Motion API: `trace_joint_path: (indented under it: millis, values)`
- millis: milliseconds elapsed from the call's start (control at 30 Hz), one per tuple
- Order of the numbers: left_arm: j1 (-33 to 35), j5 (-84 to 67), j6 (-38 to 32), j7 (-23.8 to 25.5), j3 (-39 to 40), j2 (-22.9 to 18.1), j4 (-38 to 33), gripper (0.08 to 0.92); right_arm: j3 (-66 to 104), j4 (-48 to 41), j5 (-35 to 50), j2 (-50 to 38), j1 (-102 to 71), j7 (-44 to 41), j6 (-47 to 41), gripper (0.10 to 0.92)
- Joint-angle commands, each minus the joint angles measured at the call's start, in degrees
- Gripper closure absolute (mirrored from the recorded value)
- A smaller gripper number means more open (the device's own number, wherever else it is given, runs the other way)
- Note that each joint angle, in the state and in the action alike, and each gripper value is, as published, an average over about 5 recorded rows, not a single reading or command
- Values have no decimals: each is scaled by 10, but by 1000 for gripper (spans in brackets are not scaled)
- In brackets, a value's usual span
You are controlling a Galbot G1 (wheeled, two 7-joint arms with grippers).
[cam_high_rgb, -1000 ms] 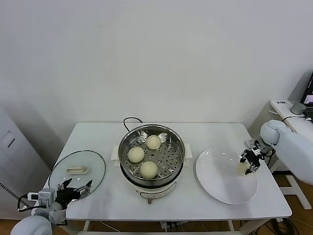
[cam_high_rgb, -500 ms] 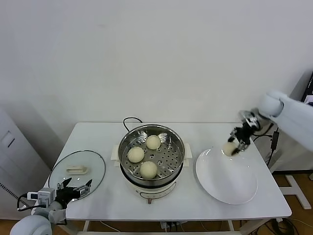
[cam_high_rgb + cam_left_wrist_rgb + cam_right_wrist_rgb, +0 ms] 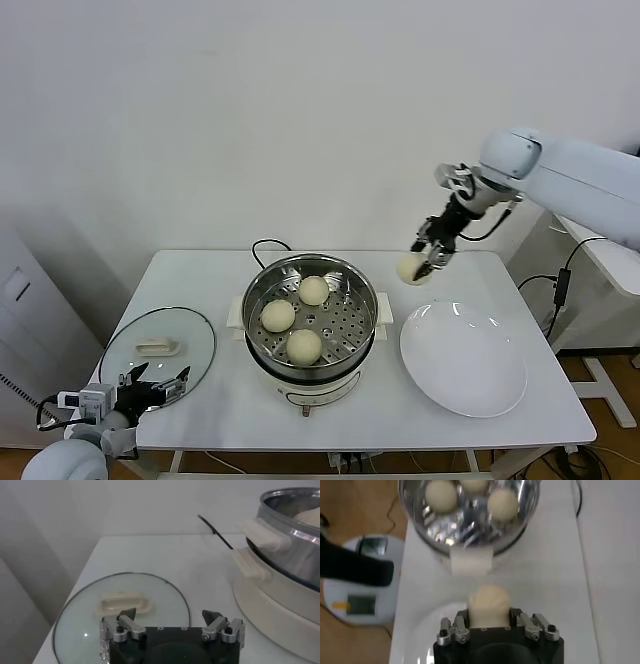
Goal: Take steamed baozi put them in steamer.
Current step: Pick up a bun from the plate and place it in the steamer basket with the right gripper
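Steamed baozi (image 3: 304, 345) were mostly home when I checked: three of the four sat on the perforated tray inside the steamer (image 3: 310, 281), well apart from one another. The fourth baozi (image 3: 411, 267) was clamped in my right gripper (image 3: 428, 260), held in the air just past the steamer's right handle and beyond the far edge of the white plate (image 3: 463, 358). The right wrist view showed the bun between the fingers, with the open pot ahead of it. The plate held nothing more. My left gripper (image 3: 171, 625) was parked at the near left corner of the desk (image 3: 200, 275), jaws spread wide, holding nothing, just beside the glass lid (image 3: 158, 345) lying flat. I judged the job nearly finished: what remained was carrying that last bun over the rim, lowering it into the free right side of the tray, and letting go.
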Motion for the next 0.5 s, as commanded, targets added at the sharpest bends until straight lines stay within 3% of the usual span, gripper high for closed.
trace_joint_path:
  millis: [33, 500]
  values:
    - [0, 0, -1, 0, 0, -1, 0, 177, -62, 17, 107, 91, 53, 29, -57, 541]
    - [-1, 0, -1, 1, 3, -5, 2, 177, -47, 47, 58, 135, -9, 100, -100, 541]
